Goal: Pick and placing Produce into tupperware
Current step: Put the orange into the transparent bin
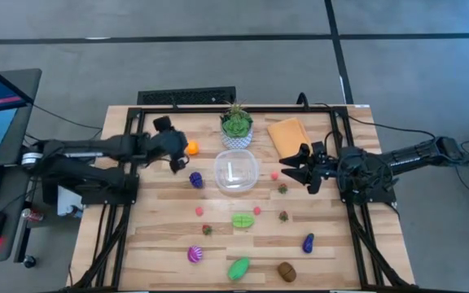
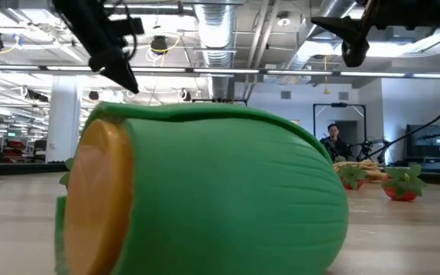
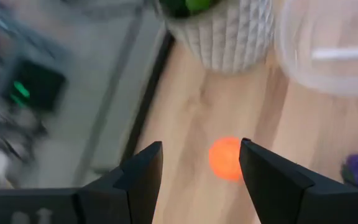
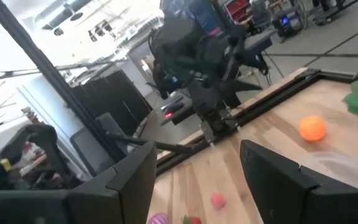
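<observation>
Centrally, the clear squarish tupperware sat on the counter, holding no produce. A small round orange fruit lay at its ten o'clock, beside the white plant pot. The left gripper hovered there, fingers parted and empty well above it. The right gripper waited at three o'clock, fingers apart, holding nothing.

orange ball: glowing bright orange
tupperware: looking clear, see-through
plant pot: showing a white diamond texture
cloth: sitting there orange
green melon thing: showing green ribs, orange end
table: showing pale wood planks
</observation>
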### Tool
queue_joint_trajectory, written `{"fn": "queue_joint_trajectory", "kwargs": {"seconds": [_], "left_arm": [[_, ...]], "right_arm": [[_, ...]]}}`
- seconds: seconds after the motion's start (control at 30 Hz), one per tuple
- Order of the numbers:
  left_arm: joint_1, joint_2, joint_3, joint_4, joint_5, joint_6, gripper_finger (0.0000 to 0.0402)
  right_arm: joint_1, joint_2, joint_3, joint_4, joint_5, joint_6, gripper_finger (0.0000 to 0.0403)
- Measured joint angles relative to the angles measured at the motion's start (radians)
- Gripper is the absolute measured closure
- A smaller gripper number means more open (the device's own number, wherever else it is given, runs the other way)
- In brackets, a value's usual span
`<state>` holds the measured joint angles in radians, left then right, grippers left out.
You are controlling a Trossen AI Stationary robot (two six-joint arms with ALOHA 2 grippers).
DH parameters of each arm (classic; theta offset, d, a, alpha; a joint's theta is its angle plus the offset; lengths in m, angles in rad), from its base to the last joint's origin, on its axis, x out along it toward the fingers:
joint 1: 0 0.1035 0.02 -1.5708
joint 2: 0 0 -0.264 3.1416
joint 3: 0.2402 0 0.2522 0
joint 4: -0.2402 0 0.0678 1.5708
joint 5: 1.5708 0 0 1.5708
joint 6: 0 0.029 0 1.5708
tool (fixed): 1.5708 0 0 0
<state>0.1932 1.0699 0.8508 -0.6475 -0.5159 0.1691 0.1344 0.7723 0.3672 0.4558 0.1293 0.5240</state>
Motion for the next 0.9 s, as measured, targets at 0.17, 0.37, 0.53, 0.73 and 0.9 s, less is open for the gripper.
{"fn": "queue_joint_trajectory", "kwargs": {"seconds": [0.17,0.37,0.53,0.73,0.9], "left_arm": [[0.177,0.15,0.159,-0.192,0.101,-0.347,0.0198],[0.293,0.3,0.312,-0.313,0.258,-0.613,0.0198],[0.302,0.403,0.388,-0.318,0.225,-0.74,0.0195],[0.301,0.527,0.425,-0.385,0.229,-0.769,0.0161],[0.302,0.586,0.426,-0.427,0.249,-0.804,0.0121]], "right_arm": [[0.019,0.0,0.0,-0.013,0.002,0.009,0.0147],[0.031,0.0,0.0,-0.014,0.002,0.01,0.0147],[0.031,0.0,0.0,-0.014,0.002,0.009,0.0147],[0.044,0.0,0.0,-0.015,0.002,0.009,0.0147],[0.058,0.0,0.0,-0.041,0.002,0.009,0.0147]]}}
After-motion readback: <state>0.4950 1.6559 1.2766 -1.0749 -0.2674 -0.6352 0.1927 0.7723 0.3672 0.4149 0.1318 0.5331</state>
